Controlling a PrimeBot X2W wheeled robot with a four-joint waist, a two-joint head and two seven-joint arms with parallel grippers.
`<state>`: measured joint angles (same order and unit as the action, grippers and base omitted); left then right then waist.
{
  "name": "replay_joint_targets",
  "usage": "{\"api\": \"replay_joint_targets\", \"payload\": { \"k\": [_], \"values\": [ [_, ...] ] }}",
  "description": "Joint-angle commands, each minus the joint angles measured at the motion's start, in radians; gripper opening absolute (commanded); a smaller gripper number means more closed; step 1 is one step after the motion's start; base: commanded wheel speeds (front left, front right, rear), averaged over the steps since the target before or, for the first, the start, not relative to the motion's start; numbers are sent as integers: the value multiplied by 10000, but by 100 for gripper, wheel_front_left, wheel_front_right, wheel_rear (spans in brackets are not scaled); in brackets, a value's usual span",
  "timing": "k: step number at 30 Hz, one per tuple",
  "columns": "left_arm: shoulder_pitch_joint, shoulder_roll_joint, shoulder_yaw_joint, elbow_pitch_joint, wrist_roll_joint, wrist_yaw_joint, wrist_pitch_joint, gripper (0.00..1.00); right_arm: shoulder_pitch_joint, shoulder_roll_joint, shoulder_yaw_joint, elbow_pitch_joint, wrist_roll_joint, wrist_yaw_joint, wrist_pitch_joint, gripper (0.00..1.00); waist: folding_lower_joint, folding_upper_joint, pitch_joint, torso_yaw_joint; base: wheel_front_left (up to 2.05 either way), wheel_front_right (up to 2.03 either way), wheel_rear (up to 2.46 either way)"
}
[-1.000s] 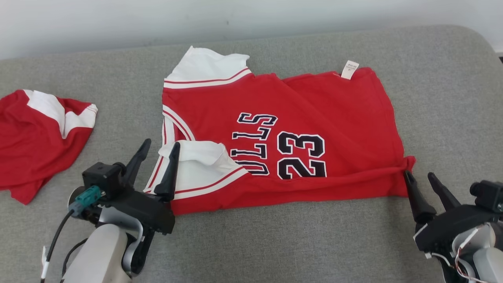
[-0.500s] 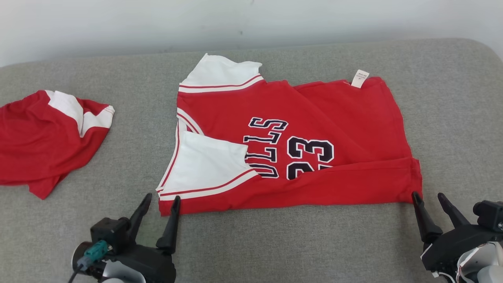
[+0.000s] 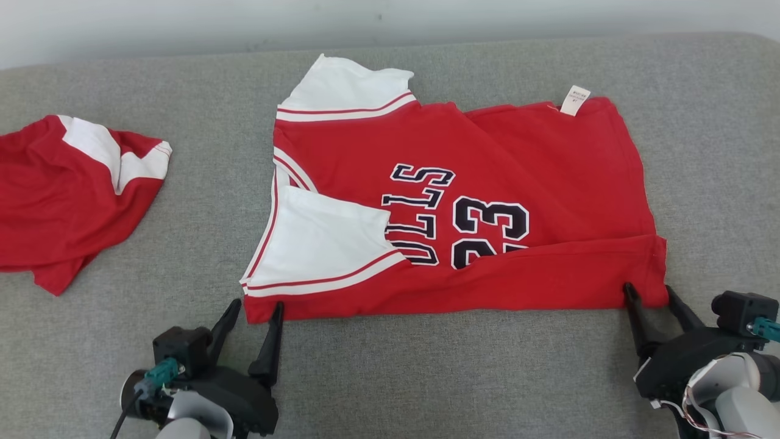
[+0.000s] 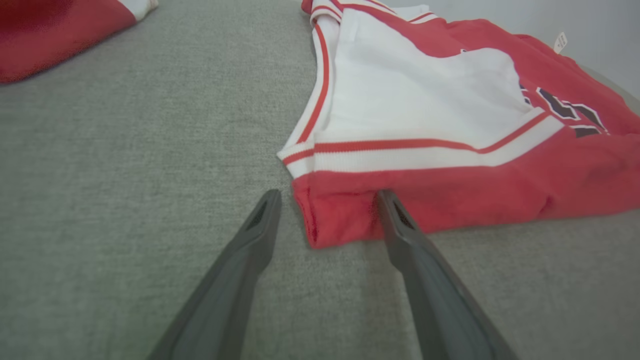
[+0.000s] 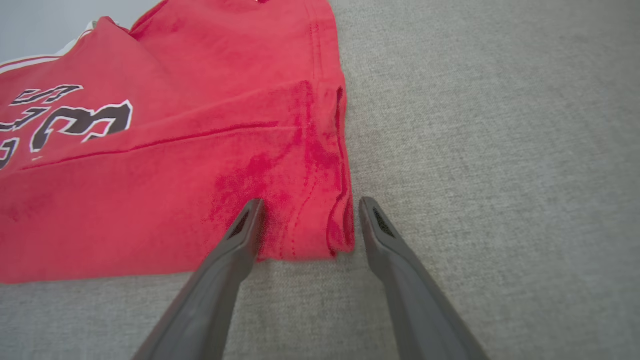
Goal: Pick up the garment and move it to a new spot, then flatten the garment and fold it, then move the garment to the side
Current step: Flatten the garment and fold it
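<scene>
On the soft grey cushion (image 3: 426, 378) lies the red and white basketball shirt with black letters (image 3: 487, 152), with its near edge folded over. The left gripper (image 3: 256, 305) is spread wide around the near left corner. The right gripper (image 3: 648, 288) is spread wide around the near right corner. Neither one pinches yet. This shirt looks light, soft and floppy, so pinch both near corners through both layers.

The head view looks steeply down from over the near edge of the grey cushion (image 3: 426, 378), wide enough for the whole red jersey (image 3: 518, 152), the left pincer (image 3: 258, 303) and the right pincer (image 3: 648, 288). Each wrist view sits low and close, facing along its own fingers at one near jersey corner, which the head view shares.
</scene>
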<state>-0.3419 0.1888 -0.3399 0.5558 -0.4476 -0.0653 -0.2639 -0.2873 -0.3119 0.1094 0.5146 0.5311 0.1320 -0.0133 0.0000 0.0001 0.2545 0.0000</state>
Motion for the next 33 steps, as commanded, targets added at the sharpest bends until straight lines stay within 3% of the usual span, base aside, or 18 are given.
{"api": "replay_joint_targets", "payload": {
  "k": [1,2,3,11,19,25,29,30,31,32,33],
  "values": [
    [-132,-38,3,153,-124,-47,5,96,-122,74,88,139,117,-27,-76,40,0,-1,80,-9,0,0,0],
    [-204,-69,2,254,-153,-96,6,34,-187,102,155,230,159,-27,-142,0,0,-1,86,-6,0,0,0],
    [-288,-122,57,276,-189,-138,5,0,-244,131,214,311,211,-27,-242,0,0,-1,74,2,0,0,0],
    [-49,-104,641,-5,-257,-198,-2,0,-343,78,638,566,566,-27,-854,0,0,-1,-488,36,0,0,0],
    [1435,-249,1138,-1096,-150,-88,-4,0,678,-151,733,-87,904,-27,-892,0,0,-1,-1194,156,0,0,0],
    [2886,-476,1114,-1913,-51,66,-6,0,2094,-208,156,-952,922,-27,-481,0,0,-1,-1366,312,0,0,0],
    [3331,-651,1040,-2143,59,159,-6,0,2874,134,-349,-1559,823,-27,-145,0,0,-1,-1354,360,0,0,0],
    [3339,-691,1076,-2181,34,183,-6,22,2921,206,-420,-1639,727,-27,-119,41,0,-1,-1376,365,0,0,0],
    [3355,-712,1094,-2173,55,199,-6,64,2961,301,-481,-1708,625,-27,-110,83,0,-1,-1412,358,0,0,0],
    [3352,-730,1101,-2184,109,214,-6,100,2993,381,-551,-1779,515,-27,-132,100,0,-1,-1448,349,0,0,0],
    [3328,-762,1160,-2250,121,220,-6,100,3012,432,-609,-1852,390,-27,-169,100,0,-1,-1499,335,0,0,0]
  ]
}}
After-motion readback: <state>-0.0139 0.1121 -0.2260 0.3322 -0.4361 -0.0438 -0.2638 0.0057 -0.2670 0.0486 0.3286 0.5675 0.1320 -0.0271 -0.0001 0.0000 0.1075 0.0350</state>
